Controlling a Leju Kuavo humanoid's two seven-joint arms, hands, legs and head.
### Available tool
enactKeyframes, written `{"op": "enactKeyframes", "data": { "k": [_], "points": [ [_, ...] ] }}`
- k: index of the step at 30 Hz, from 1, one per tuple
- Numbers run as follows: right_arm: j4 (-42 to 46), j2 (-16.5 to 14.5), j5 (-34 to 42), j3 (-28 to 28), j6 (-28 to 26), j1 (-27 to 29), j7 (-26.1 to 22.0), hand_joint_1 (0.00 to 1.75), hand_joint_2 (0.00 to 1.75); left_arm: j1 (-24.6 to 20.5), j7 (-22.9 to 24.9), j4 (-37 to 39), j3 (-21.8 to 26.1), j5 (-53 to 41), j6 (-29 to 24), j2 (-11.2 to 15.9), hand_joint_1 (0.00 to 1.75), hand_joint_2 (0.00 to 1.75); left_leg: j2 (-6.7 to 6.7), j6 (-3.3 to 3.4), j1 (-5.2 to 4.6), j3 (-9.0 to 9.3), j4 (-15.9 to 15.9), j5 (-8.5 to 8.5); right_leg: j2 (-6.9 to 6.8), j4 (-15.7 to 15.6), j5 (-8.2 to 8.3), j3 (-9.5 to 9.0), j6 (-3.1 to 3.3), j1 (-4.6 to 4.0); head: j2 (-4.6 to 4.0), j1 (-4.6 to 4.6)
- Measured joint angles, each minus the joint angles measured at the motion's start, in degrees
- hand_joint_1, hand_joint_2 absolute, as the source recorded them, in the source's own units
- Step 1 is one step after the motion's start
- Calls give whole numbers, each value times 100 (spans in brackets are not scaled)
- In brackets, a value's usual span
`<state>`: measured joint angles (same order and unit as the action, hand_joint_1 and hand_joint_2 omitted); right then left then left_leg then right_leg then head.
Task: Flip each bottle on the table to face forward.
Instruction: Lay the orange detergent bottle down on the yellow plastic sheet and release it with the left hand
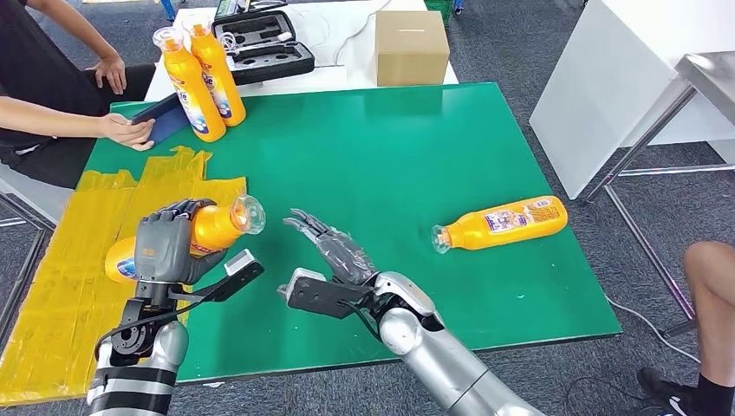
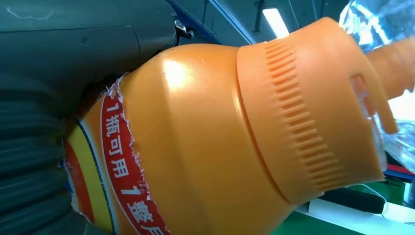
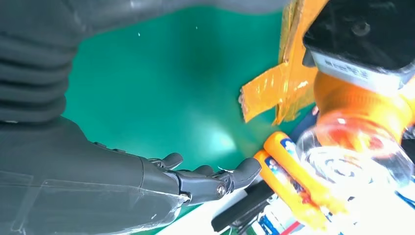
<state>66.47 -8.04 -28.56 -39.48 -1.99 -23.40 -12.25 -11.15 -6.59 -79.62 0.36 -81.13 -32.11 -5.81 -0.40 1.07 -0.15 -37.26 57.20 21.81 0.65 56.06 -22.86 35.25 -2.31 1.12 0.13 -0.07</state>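
The left arm (image 1: 139, 364) rose from the lower left, its banded silver forearm nearly upright, wrist bent so the left robot hand (image 1: 165, 245) sat above it. That robot hand was wrapped around a bottle (image 1: 208, 230), dark fingers (image 1: 186, 208) curled over the top and the grey back facing the camera (the thumb was hidden behind the body of the bottle). The right arm (image 1: 442, 355) came in from the lower right, angled up and to the left. The right robot hand (image 1: 334, 247) held nothing, its fingers (image 3: 215, 178) stretched out nearly straight and slightly apart, pointing toward the left one.
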Motion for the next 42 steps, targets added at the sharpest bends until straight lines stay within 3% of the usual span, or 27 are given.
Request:
{"op": "enactKeyframes", "data": {
  "k": [2, 6, 8, 14, 21, 22, 26, 42],
  "points": [
    [77, 25, 0, 32, 6, 18, -12, 0, 0, -12, 270, 27, -45, -307, -32, 72, 175, 175, 1, 0, 0, 1, 0, 0, 0, 0, 0, 0, 0, 0, 0, 1],
    [193, 77, 19, 46, 47, 29, -72, 0, 0, -109, 1817, 374, -733, -779, -193, 581, 175, 175, 10, -1, 1, 4, 0, 0, 3, 0, 1, 2, 1, -1, 0, -1],
    [249, 111, 26, 45, 64, 38, -83, 0, 0, -189, 2158, 653, -1079, -786, -152, 818, 175, 175, 10, -1, 2, 4, 0, 0, 3, 0, 1, 2, 2, -1, 0, -2],
    [368, 192, 51, 33, 105, 41, -87, 0, 0, -430, 2073, 1735, -1638, -787, -115, 1146, 175, 175, 16, -1, 0, 4, -1, 0, 5, 1, 1, 1, 1, 1, 0, 1],
    [401, 275, 74, 25, 152, 42, -97, 0, 0, -652, 1585, 2739, -1510, -787, -190, 1244, 175, 175, 13, -1, -2, 4, -1, 0, 5, 1, 1, 0, 1, 1, 0, 1],
    [408, 287, 79, 24, 161, 42, -98, 0, 0, -692, 1511, 2856, -1453, -787, -234, 1250, 168, 175, 12, -1, -1, 5, -1, 0, 5, 1, 1, -2, 1, 1, 0, 0],
    [421, 322, 92, 21, 176, 44, -100, 0, 0, -815, 1376, 3205, -1251, -787, -351, 1262, 0, 175, 13, -3, -1, 13, -3, 1, 5, 1, 1, -9, 2, 1, 0, 0],
    [423, 411, 96, 5, 184, 110, -102, 0, 0, -868, 1249, 3448, -946, -787, -558, 1256, 0, 175, 14, -3, -1, 28, -3, 1, 5, 2, 1, -23, 3, 1, 0, 1]
  ]
}}
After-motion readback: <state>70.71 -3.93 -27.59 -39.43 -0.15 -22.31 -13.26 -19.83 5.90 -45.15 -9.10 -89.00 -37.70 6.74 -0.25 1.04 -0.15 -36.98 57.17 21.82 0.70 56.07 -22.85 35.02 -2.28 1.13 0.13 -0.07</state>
